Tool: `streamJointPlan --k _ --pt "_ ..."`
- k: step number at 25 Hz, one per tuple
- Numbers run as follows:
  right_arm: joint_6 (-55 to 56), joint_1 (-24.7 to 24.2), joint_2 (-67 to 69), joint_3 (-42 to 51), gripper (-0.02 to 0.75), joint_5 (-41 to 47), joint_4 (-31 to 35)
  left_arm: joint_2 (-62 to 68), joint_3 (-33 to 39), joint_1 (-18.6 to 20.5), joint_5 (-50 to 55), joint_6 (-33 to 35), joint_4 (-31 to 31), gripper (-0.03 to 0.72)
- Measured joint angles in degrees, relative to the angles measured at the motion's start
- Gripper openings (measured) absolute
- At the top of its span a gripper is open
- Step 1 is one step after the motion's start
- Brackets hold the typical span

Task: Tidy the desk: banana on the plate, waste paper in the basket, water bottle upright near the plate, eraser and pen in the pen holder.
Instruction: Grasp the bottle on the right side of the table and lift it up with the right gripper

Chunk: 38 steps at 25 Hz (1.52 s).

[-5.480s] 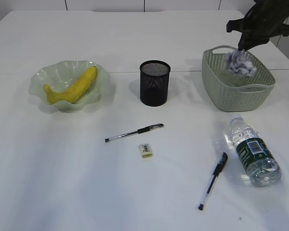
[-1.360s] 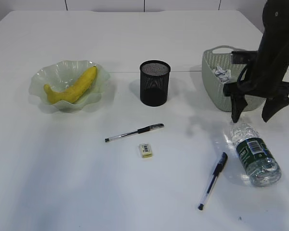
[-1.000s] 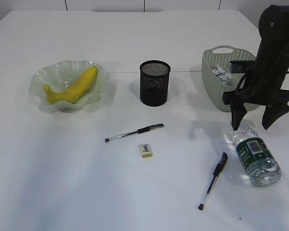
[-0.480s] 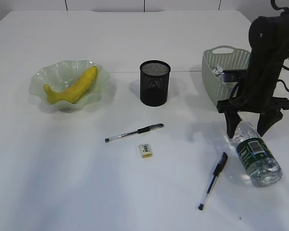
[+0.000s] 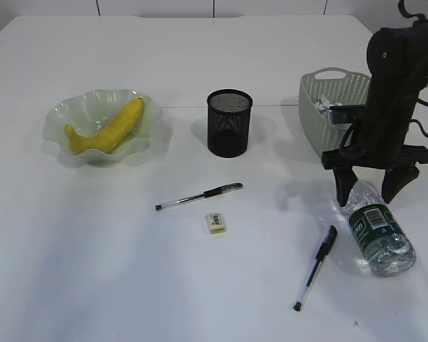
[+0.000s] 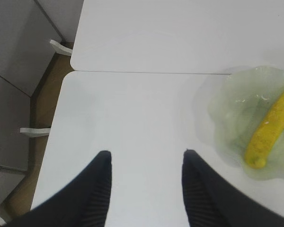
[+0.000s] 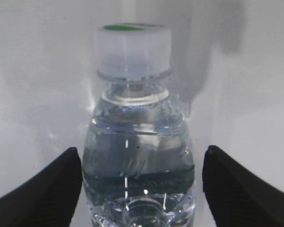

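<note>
Since the earlier frames the right arm has left the basket [image 5: 321, 100], where the crumpled waste paper [image 5: 327, 107] now lies, and has come down over the lying water bottle [image 5: 376, 229]. Over the last half second it barely shifted.

Right gripper [image 5: 374, 194]: jaws spread wide, one finger on each side of the bottle's neck end, not closed on it. The right wrist view confirms this: bottle [image 7: 137, 156] centred between the two dark fingers [image 7: 47, 189], cap toward the far side, clear gaps on both flanks. Judged: the straddle is set so a close would catch the shoulder just below the cap, giving a hold to tip the bottle upright.

Bottle lies on its side at the right of the table, cap pointing toward the basket, well apart from the plate [image 5: 60, 114]. It has to travel across the desk after the grasp.

Left gripper [image 6: 146, 163]: jaws partly open, holding nothing, hanging over bare table just beside the plate [image 6: 213, 94]. Out of the exterior view.

Banana [image 5: 110, 128] rests on the plate. That item looks done.

Left to do: black-capped pen [image 5: 200, 195] and eraser [image 5: 215, 222] lie near each other in front of the mesh pen holder [image 5: 229, 122]. Second pen [image 5: 315, 267] lies just beside the bottle, apart from it. Risk, as judged: a round, water-filled bottle may roll as the fingers close.
</note>
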Motion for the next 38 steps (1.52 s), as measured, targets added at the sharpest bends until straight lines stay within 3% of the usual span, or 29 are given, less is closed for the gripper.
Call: streamJointPlan --k 15,19,26,38 --pt "0.46 0.56 2.24 0.0 0.585 -0.12 -0.42 0.0 0.0 0.0 0.1 0.32 -0.02 0.34" --pt "0.46 0.56 2.24 0.0 0.531 -0.12 -0.55 0.0 0.0 0.0 0.1 0.43 -0.02 0.34" --pt "0.46 0.63 2.24 0.0 0.355 -0.12 -2.88 0.0 0.0 0.0 0.1 0.43 -0.02 0.34" --pt "1.14 0.63 2.62 -4.35 0.347 -0.74 -5.14 0.0 0.0 0.0 0.1 0.43 -0.02 0.34"
